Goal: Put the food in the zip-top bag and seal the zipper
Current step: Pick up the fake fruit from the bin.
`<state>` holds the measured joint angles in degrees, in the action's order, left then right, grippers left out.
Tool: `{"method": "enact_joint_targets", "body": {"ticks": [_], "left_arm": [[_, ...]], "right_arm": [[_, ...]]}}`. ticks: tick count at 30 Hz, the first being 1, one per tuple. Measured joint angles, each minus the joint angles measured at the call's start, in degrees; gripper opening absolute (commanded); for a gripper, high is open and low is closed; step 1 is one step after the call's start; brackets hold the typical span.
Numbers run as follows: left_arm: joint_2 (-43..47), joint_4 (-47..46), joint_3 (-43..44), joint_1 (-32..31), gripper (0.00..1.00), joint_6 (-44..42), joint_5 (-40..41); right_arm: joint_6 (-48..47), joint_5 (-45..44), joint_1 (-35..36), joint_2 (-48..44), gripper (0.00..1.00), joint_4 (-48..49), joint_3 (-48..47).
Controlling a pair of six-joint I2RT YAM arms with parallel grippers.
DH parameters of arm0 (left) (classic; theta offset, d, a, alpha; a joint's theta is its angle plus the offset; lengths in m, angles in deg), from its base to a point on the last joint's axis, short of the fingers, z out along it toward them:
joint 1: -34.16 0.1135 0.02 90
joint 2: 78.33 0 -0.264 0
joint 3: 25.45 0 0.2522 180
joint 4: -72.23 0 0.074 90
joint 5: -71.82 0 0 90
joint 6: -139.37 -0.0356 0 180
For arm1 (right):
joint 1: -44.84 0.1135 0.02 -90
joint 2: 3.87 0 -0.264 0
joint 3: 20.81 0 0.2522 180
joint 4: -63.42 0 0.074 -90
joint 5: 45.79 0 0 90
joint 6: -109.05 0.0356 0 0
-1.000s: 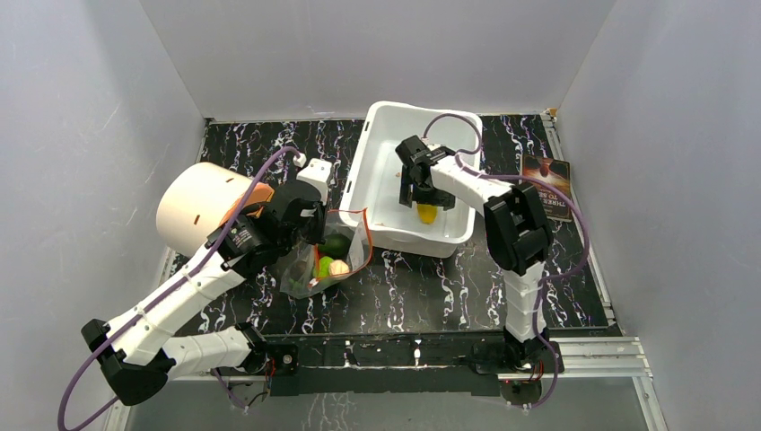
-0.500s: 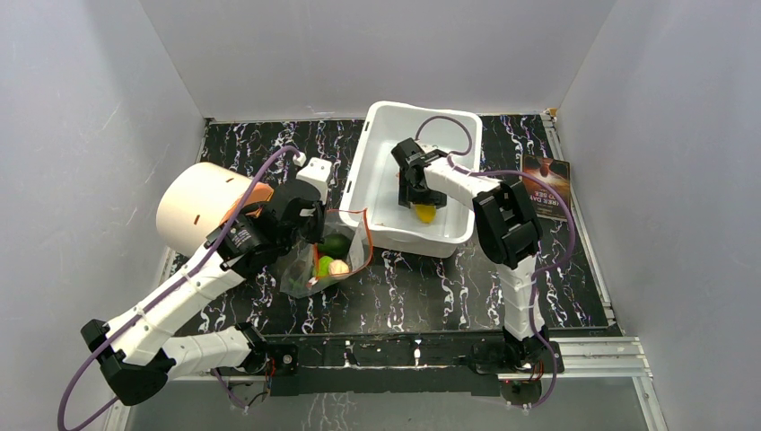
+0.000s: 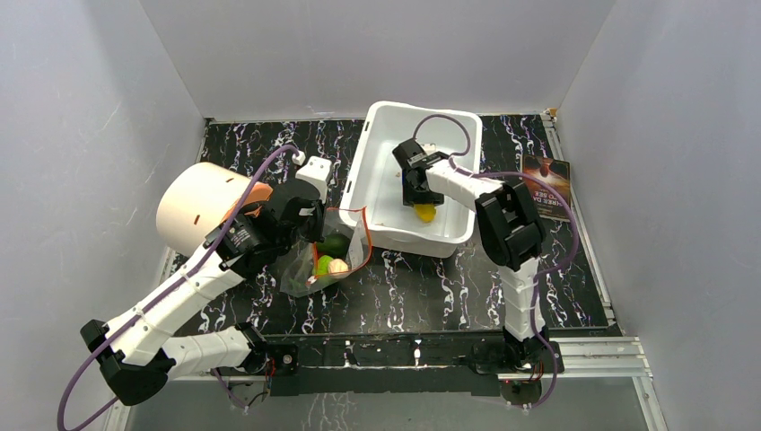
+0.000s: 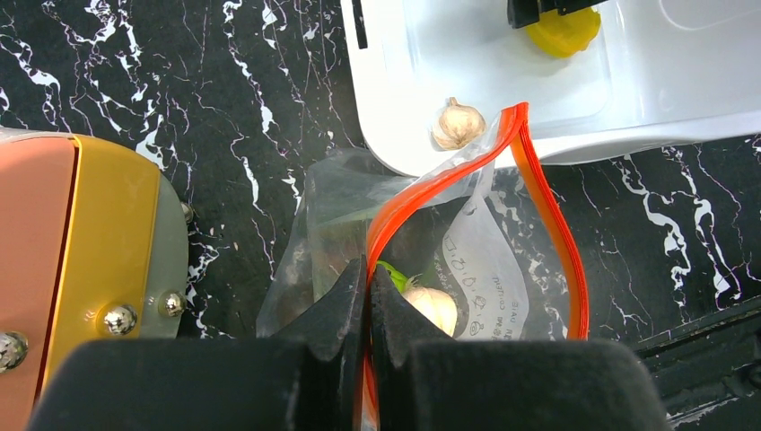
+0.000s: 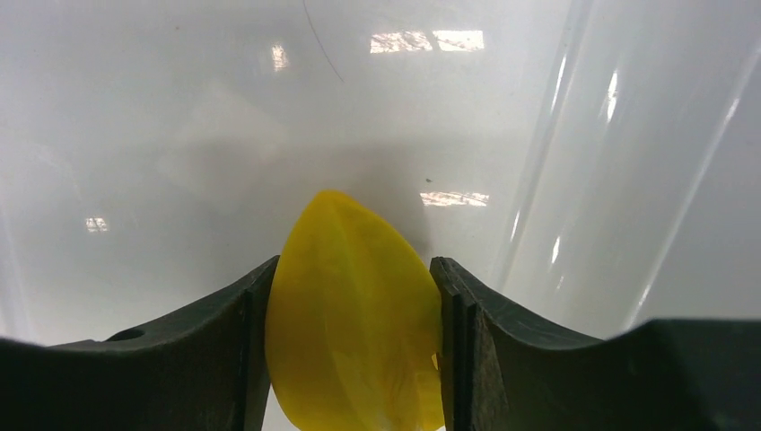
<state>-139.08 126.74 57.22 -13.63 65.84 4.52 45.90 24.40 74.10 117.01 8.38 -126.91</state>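
Observation:
The clear zip-top bag (image 3: 345, 254) lies left of the white tub (image 3: 377, 135), its mouth held up. My left gripper (image 4: 368, 278) is shut on the red-orange zipper (image 4: 538, 180) at the left side of that mouth. Inside the bag I see a dark green avocado (image 3: 335, 244), a lime (image 3: 323, 266) and a beige garlic bulb (image 4: 435, 305). Another garlic bulb (image 4: 458, 124) rests in the tub's near corner. My right gripper (image 5: 352, 296) reaches down into the tub, and both fingers press the sides of the yellow mango piece (image 5: 354, 314) on the tub floor.
A cream cylinder with an orange end face (image 3: 197, 206) lies left of the bag, close against my left arm. A dark booklet (image 3: 549, 184) sits at the right edge of the black marbled table. Grey walls close in on three sides.
My right gripper's jaws have closed in from wide apart onto the mango piece in the tub. The left arm and the bag have not moved.

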Motion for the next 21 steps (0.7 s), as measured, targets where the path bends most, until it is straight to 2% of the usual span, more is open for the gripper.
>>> {"method": "enact_joint_targets", "body": {"ticks": [12, 21], "left_arm": [[0.0, -0.42, 0.11, 0.0, 0.0, 1.2, -0.26], [-0.11, -1.38, 2.03, 0.0, 0.0, 4.17, -1.14]], "right_arm": [[-1.51, -0.22, 0.0, -10.56, 0.45, -0.57, 1.29], [2.86, 10.43, 0.0, -18.25, 0.45, -5.64, -6.03]]}}
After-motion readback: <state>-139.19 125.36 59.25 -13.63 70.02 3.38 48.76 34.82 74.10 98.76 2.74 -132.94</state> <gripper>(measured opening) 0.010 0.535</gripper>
